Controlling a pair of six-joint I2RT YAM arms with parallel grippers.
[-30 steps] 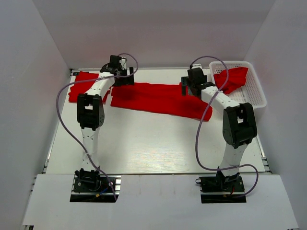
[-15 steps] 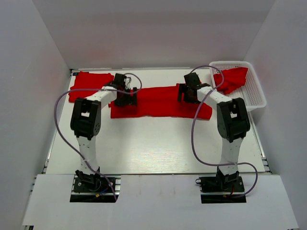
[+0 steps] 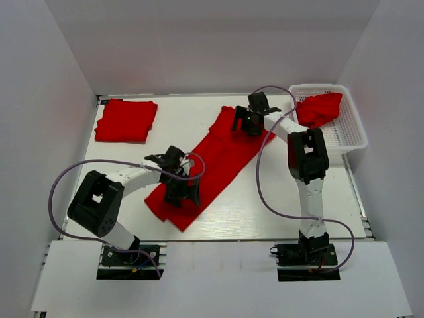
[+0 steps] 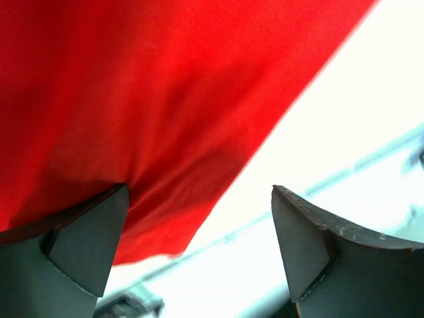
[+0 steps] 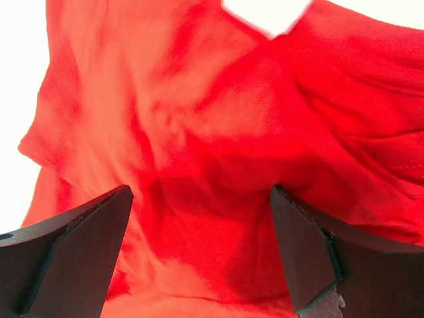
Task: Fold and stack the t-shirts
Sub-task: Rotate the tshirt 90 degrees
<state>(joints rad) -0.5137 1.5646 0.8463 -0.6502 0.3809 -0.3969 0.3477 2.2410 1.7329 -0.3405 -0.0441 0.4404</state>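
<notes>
A red t-shirt point(image 3: 215, 156) lies folded long and narrow, diagonally from back right to front left on the white table point(image 3: 278, 192). My left gripper point(image 3: 181, 193) is open just above its near end; in the left wrist view point(image 4: 199, 192) the cloth point(image 4: 132, 99) runs under the left finger and the jaws hold nothing. My right gripper point(image 3: 246, 123) is open over the far end; in the right wrist view point(image 5: 200, 192) rumpled red cloth point(image 5: 218, 132) fills the space between the fingers. A folded red shirt point(image 3: 126, 120) lies at the back left.
A white mesh basket point(image 3: 348, 132) stands at the back right with another crumpled red shirt point(image 3: 319, 108) in it. White walls enclose the table on three sides. Purple cables loop from both arms.
The long shirt swung from lying across the back to a diagonal. My left gripper drew its left end toward the front and is now open. My right gripper shifted toward the middle over the other end.
</notes>
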